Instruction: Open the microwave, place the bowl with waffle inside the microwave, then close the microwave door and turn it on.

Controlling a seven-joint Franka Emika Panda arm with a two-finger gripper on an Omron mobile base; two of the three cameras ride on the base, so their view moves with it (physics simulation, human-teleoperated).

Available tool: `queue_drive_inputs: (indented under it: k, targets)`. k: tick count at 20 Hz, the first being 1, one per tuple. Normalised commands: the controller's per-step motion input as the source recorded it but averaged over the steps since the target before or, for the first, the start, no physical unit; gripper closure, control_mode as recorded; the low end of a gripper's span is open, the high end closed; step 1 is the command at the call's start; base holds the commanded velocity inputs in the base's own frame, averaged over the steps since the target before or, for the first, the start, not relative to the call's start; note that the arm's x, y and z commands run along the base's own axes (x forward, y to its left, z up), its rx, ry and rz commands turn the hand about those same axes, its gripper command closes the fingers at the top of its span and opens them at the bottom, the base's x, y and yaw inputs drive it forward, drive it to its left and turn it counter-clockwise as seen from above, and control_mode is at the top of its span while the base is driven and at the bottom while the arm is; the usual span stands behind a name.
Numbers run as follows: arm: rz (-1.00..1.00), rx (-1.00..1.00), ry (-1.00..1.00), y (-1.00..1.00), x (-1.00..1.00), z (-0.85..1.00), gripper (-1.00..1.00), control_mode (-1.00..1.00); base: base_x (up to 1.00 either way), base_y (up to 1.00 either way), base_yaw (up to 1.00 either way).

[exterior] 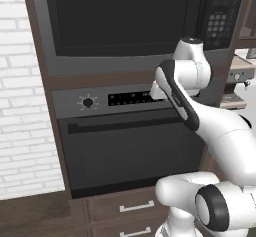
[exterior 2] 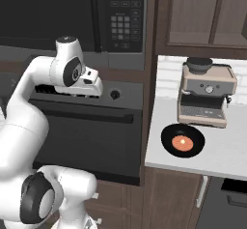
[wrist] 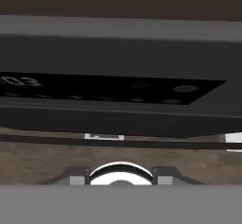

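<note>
The microwave [exterior: 125,26] is built in above the wall oven. Its door [exterior: 120,11] is shut, and the keypad [exterior 2: 123,25] sits at its right end. The bowl [exterior 2: 182,141], black and shallow, holds the orange-brown waffle [exterior 2: 181,142] and rests on the white counter to the right of the oven, in front of a coffee machine. My gripper [exterior 2: 96,89] hangs below the microwave, close in front of the oven's control strip [wrist: 108,88]. It faces that strip, well left of the bowl. In the hand view its tips [wrist: 121,176] stand apart with nothing between them.
The grey wall oven [exterior: 130,151] with a knob [exterior: 88,102] and bar handle fills the cabinet below. A coffee machine [exterior 2: 205,95] stands on the white counter [exterior 2: 226,155]. There are drawers [exterior: 135,207] under the oven, upper cabinets [exterior 2: 202,10] at right and a white brick wall [exterior: 20,106] at left.
</note>
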Motion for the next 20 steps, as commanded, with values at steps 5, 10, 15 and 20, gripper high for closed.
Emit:
queue_drive_inputs:
  k: [5, 10, 15, 20]
  targets:
    - [-0.07, 0.13, -0.26, -0.42, -0.44, 0.17, -1.00, -1.00, 0.00, 0.00, 0.00]
    - [-0.15, 0.26, -0.48, -0.73, -0.66, 0.42, -1.00, -1.00, 0.00, 0.00, 0.00]
    - [-0.14, 0.26, -0.53, -0.64, -0.64, 0.47, -1.00, -1.00, 0.00, 0.00, 0.00]
    - [-0.02, 0.02, -0.02, -0.05, -0.03, 0.02, -1.00, -1.00, 0.00, 0.00, 0.00]
